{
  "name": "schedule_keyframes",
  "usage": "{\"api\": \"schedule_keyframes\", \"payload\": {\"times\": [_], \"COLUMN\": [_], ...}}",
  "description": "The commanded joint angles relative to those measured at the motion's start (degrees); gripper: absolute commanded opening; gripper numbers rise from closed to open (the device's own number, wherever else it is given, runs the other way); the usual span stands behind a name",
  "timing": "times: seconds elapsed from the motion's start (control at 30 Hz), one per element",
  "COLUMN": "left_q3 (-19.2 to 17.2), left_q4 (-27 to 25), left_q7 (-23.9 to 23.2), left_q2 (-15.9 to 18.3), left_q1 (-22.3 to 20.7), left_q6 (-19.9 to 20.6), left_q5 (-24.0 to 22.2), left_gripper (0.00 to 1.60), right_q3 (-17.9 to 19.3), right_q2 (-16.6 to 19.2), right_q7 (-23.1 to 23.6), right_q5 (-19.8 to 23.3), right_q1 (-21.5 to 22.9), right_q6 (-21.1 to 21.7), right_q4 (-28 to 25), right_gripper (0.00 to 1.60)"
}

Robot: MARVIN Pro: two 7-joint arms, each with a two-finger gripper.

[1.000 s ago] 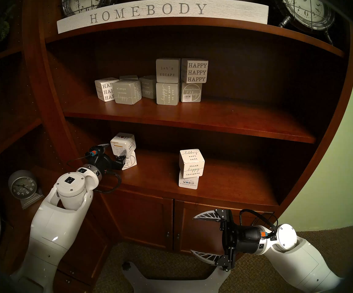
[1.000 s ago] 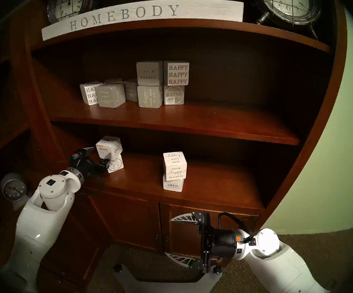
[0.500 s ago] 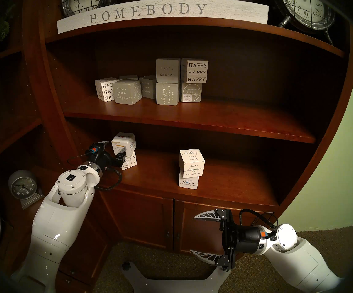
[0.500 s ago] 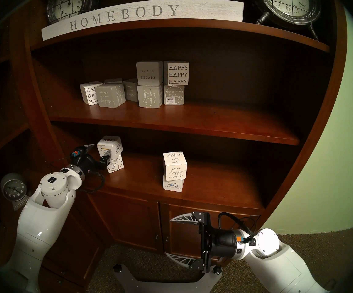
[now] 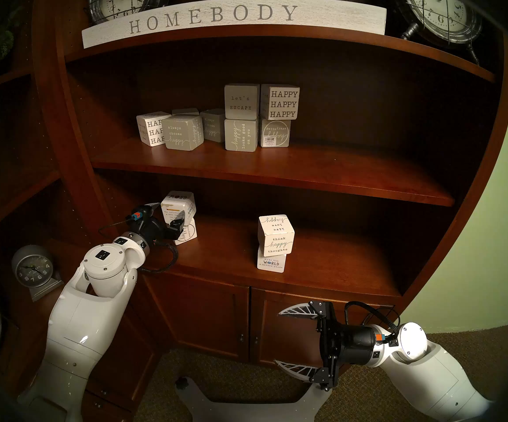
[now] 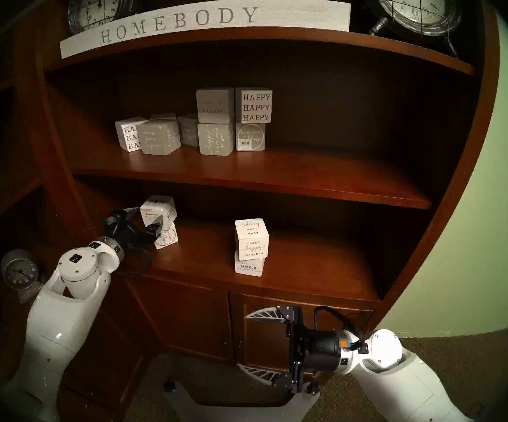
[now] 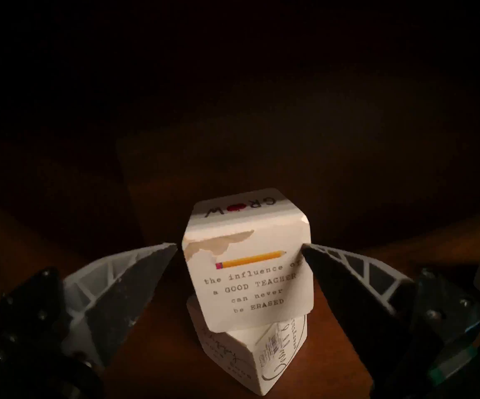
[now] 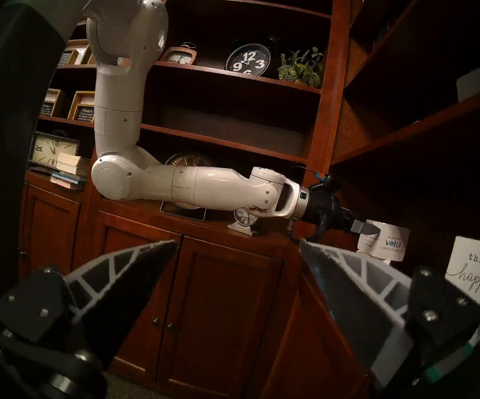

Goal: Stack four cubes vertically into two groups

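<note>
Left wrist view: left pincer (image 7: pixel 239 247) spread around GROW cube (image 7: pixel 247 263), fingertips just beside it; right pincer (image 5: pixel 277 337) spread, empty

Two stacks of two on the lower shelf, one far left, one toward the middle.

The white wooden "GROW" cube (image 5: pixel 179 205) sits skewed on the white circled-script cube (image 5: pixel 188 233), between the spread fingers of the left gripper (image 7: pixel 239 249). Well to its right, the white "think happy thoughts" cube (image 5: pixel 276 235) sits on the white "make the WORLD" cube (image 5: pixel 271 263); the brown wooden lower shelf (image 5: pixel 322 260) bears both.
</note>
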Motion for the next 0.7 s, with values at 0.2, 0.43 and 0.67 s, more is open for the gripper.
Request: {"api": "schedule_keyframes", "payload": {"times": [0.2, 0.43, 0.67], "left_q3": [0.26, 0.15, -0.08], "left_q4": [-0.13, -0.70, -1.23], "left_q7": [-0.12, -0.81, -1.38], "left_q2": [-0.28, -0.62, -1.09], "left_q1": [-1.95, -1.56, -1.07], "left_q6": [-0.57, -0.53, -0.25], "left_q5": [0.93, 0.66, 0.51], "left_gripper": [1.60, 1.60, 1.60], "right_q3": [-0.01, 0.06, 0.15], "right_q2": [-0.24, -0.32, -0.41], "right_q7": [-0.02, 0.05, 0.13], "right_q5": [0.31, 0.28, 0.25], "right_q1": [-0.12, -0.15, -0.18], "right_q6": [0.20, 0.24, 0.30], "right_q4": [-0.70, -0.70, -0.70], "right_gripper": [1.60, 1.60, 1.60]}}
